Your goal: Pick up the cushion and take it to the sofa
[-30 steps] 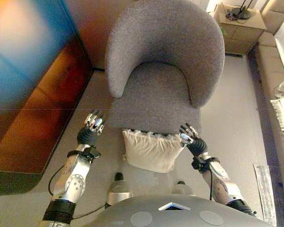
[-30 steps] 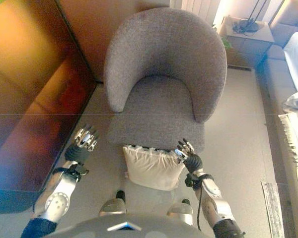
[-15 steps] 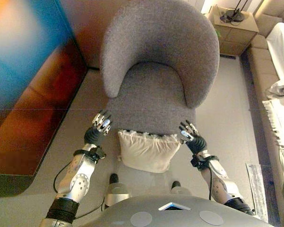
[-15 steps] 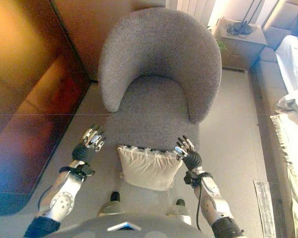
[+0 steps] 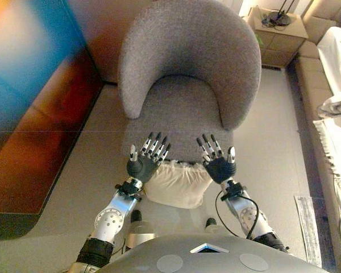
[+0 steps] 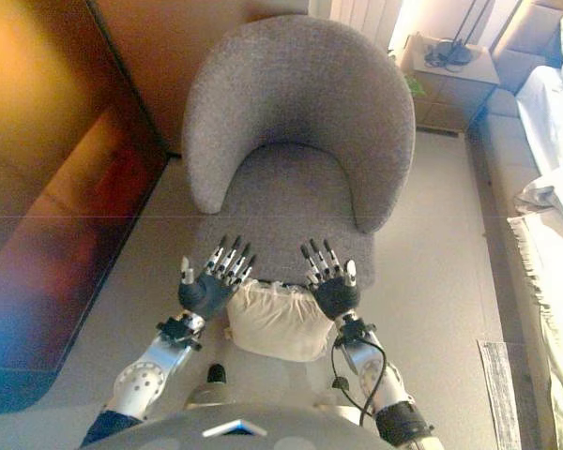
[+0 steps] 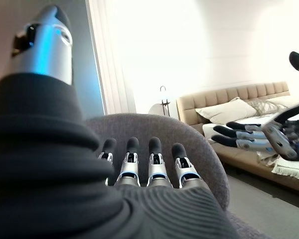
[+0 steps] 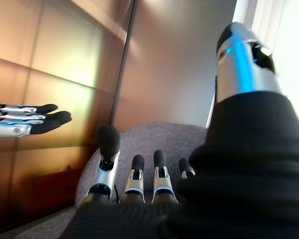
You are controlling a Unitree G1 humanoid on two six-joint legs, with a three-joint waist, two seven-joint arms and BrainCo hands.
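Observation:
A cream cushion (image 5: 176,183) with a frilled top edge stands on the floor against the front of the grey armchair (image 5: 187,51). My left hand (image 5: 143,168) is open with straight fingers over the cushion's upper left corner. My right hand (image 5: 219,168) is open the same way over its upper right corner. I cannot tell whether either hand touches the cushion. The left wrist view shows my left fingers (image 7: 152,167) straight toward the chair. The right wrist view shows my right fingers (image 8: 134,179) straight too. The beige bed (image 5: 312,74) runs along the right edge, with white cloth (image 5: 336,116) on it.
A dark glossy cabinet (image 5: 34,114) stands along the left. A wooden side cabinet (image 5: 277,31) with cables on top is at the back right, between the armchair and the bed. A pale mat (image 5: 310,227) lies on the floor at the right.
Both hands have moved inward from the cushion's sides to over its upper corners, with fingers spread straight. The view has shifted a little.

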